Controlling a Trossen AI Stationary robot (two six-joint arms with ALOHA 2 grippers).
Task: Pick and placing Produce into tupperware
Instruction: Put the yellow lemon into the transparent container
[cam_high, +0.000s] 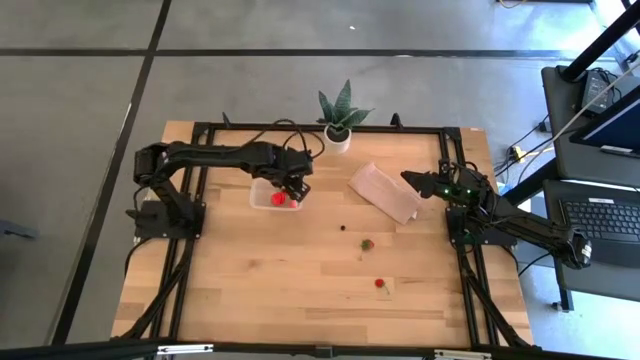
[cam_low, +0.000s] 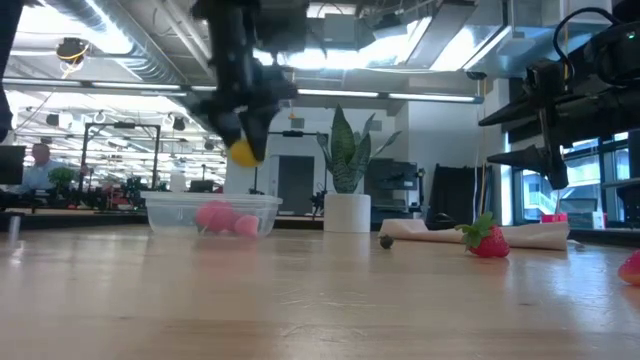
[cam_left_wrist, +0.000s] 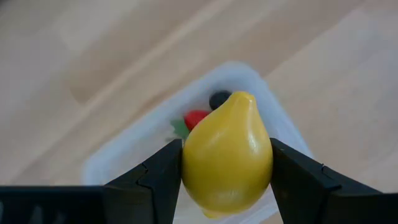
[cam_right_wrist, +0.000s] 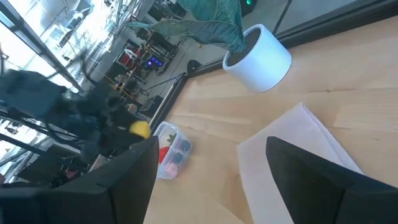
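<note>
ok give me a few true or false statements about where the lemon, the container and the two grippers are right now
1. The left gripper is shut on the yellow lemon. True.
2. The lemon already lies inside the clear container. False: it is held above the container, not yet released.
3. The container is empty. False: a red strawberry and a dark berry lie in it.
4. The right gripper is open and holds nothing, above the tan sheet. True.
5. A strawberry lies loose on the table. True.
6. The potted plant stands inside the container. False: it stands apart, at the table's far edge.
</note>
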